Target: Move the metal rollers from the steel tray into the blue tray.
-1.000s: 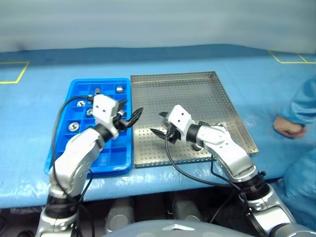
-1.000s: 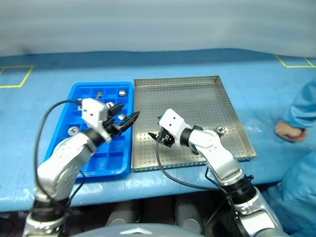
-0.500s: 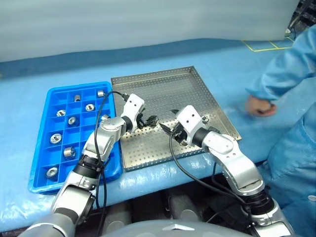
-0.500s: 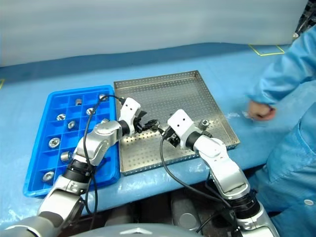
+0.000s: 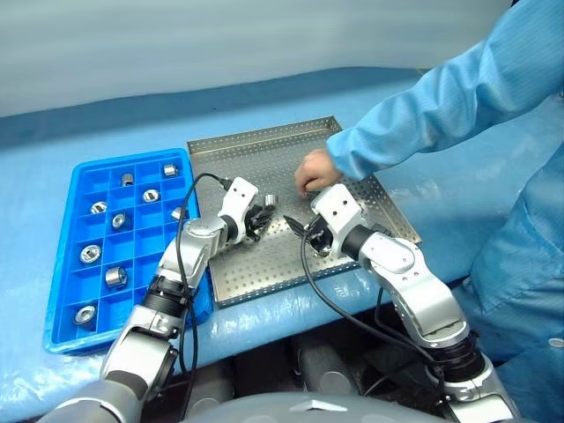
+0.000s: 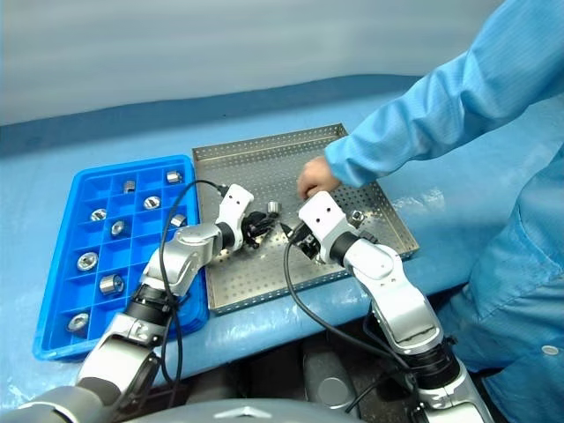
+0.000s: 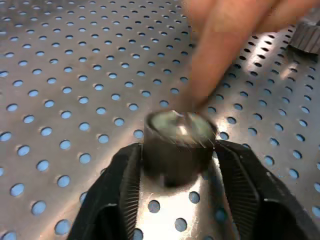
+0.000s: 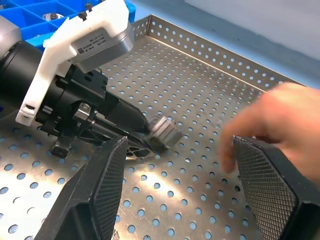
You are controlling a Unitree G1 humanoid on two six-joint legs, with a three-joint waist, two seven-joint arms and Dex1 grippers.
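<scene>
Right now the left hand (image 7: 175, 200) is clamped on a roller (image 7: 179, 142) on the steel tray (image 5: 352, 137), a person's finger (image 7: 220, 50) close to it; lifting could pinch. The right hand (image 8: 175, 190) gapes empty nearby; blue tray (image 5: 66, 308) waits.

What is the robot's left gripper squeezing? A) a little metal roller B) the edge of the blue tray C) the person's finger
A: the left gripper is shut on a metal roller on the steel tray, with its black fingers on both sides of it; the person's finger hangs just above it.
</scene>
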